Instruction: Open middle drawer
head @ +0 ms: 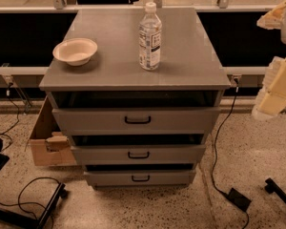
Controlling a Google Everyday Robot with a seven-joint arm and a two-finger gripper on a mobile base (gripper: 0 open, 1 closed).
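Observation:
The grey metal cabinet (133,75) has three drawers stacked in its front. The middle drawer (181,154) has a flat front of medium height and a small black loop handle (138,155) at its centre. A dark gap shows above its front edge. My gripper (272,99) shows as pale cream parts at the right edge of the view. It is higher than the cabinet top, well to the right of the cabinet and touching nothing.
A pale bowl (75,51) and a clear water bottle (149,37) stand on the cabinet top. The bottom drawer (171,177) is the narrowest. A cardboard box (45,144) sits left of the cabinet. Cables (219,175) and a black adapter (239,199) lie on the speckled floor.

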